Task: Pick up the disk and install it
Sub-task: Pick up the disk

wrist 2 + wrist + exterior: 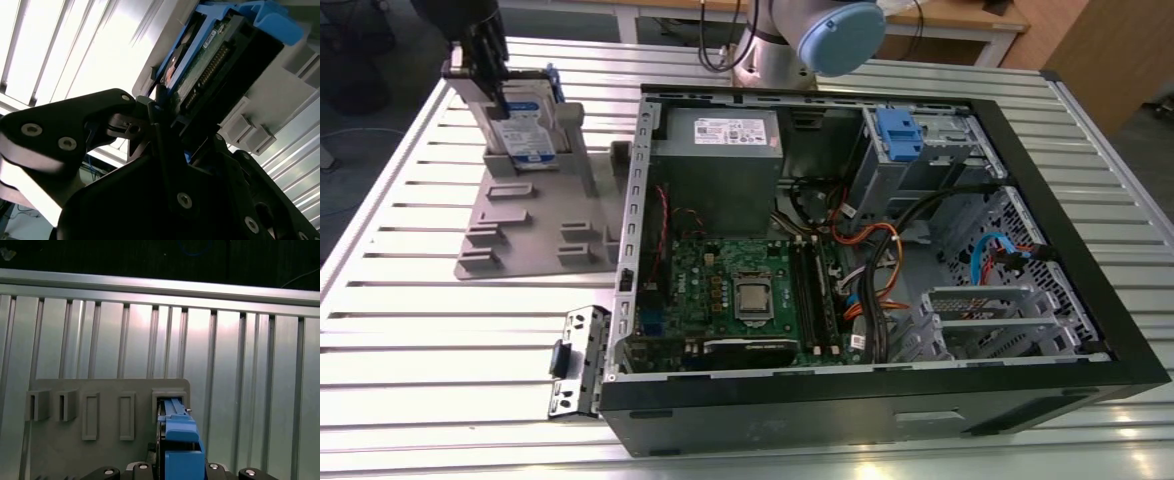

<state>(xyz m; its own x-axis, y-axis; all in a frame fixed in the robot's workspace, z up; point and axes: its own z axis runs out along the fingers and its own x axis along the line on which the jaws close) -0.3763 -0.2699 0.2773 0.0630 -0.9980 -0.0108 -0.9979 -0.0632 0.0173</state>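
The counter (pixel 414 330) is gleaming as ribbed metal, the stand (pixel 520 238) is looking matt grey plastic, the disk (pixel 527 125) is showing blue plastic edges.

The bench (pixel 400 330) is built of ribbed silver-grey metal slats with dark grooves between them. Light falls strongly on it: bright glare patches (pixel 467 400) lie on the slats toward the near edge in the exterior view. Beyond the far edge stands a wooden-topped table (pixel 961 18) on white legs. A light wood panel (pixel 1107 60) stands at the exterior view's right. The floor (pixel 347 200) at the exterior view's left is dark grey. In the first wrist view, the area beyond the bench rim (pixel 160 282) is dark.
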